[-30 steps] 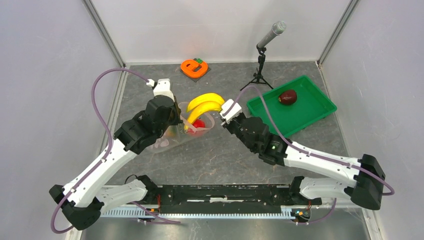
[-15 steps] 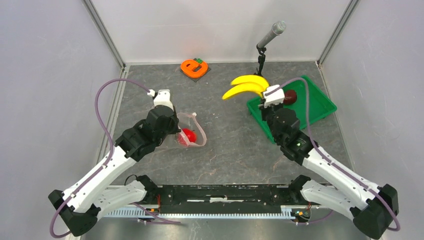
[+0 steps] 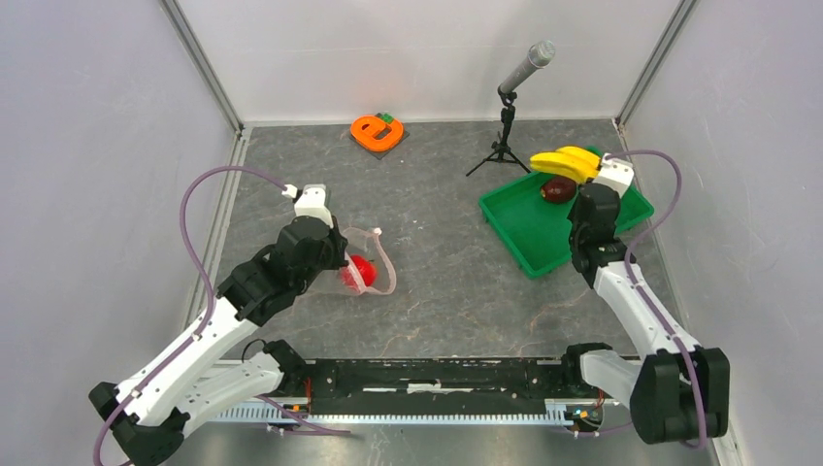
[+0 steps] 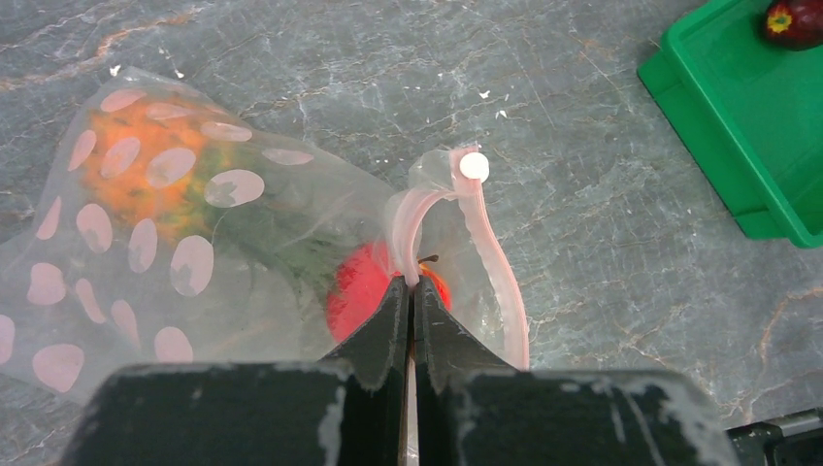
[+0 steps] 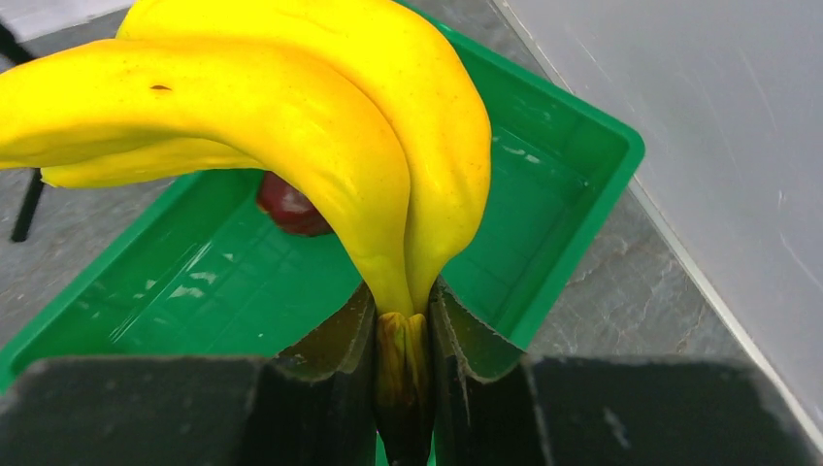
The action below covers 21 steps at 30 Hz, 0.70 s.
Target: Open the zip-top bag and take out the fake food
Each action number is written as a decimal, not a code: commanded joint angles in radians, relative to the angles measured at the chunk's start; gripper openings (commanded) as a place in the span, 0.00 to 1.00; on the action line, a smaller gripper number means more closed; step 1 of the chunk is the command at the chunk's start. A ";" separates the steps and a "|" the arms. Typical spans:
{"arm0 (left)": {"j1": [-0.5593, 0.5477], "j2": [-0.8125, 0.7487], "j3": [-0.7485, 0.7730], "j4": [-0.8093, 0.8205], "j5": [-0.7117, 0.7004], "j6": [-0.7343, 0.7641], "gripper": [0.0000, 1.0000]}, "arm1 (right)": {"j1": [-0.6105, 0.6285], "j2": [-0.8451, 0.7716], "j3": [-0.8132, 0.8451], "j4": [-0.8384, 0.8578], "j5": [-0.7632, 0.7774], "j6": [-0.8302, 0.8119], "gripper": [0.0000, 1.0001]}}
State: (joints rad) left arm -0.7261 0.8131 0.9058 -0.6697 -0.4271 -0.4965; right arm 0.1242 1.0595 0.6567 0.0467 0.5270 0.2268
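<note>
The zip-top bag point(image 3: 369, 267) point(image 4: 194, 243) is held up over the table at left of centre, its mouth open. My left gripper point(image 3: 342, 254) point(image 4: 409, 283) is shut on the bag's pink zip strip point(image 4: 490, 252). A red apple point(image 3: 362, 269) point(image 4: 359, 291) and the orange pineapple point(image 4: 146, 175) are inside the bag. My right gripper point(image 3: 590, 184) point(image 5: 401, 309) is shut on the stem of the yellow banana bunch point(image 3: 566, 162) point(image 5: 291, 107) and holds it above the green tray point(image 3: 539, 238) point(image 5: 543, 184). The dark maroon fruit point(image 3: 557, 188) point(image 5: 291, 206) lies in the tray.
An orange "e"-shaped object point(image 3: 376, 131) sits at the back centre. A microphone on a small tripod point(image 3: 507, 116) stands just behind the tray's left corner. The grey enclosure walls close in on both sides.
My right gripper has carried the banana bunch from the bag's mouth rightward to above the tray. The bag has sagged lower, with the left gripper still pinching its strip.
</note>
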 commanded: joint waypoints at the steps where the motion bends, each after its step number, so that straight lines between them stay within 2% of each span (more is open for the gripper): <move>1: -0.001 -0.023 -0.014 0.062 0.023 0.059 0.02 | -0.080 0.051 -0.007 0.095 -0.022 0.139 0.00; 9: -0.001 -0.036 -0.045 0.080 0.061 0.049 0.02 | -0.227 0.217 0.000 0.197 -0.027 0.197 0.00; 15: -0.001 -0.040 -0.059 0.073 0.073 0.039 0.02 | -0.278 0.375 0.082 0.199 -0.082 0.175 0.02; 17: -0.001 -0.046 -0.062 0.073 0.076 0.034 0.02 | -0.288 0.402 0.102 0.192 -0.113 0.166 0.07; 21: -0.001 -0.051 -0.067 0.073 0.082 0.028 0.02 | -0.295 0.417 0.121 0.174 -0.163 0.134 0.29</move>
State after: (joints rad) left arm -0.7261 0.7792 0.8417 -0.6334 -0.3565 -0.4965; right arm -0.1642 1.4769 0.7170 0.1856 0.4232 0.3874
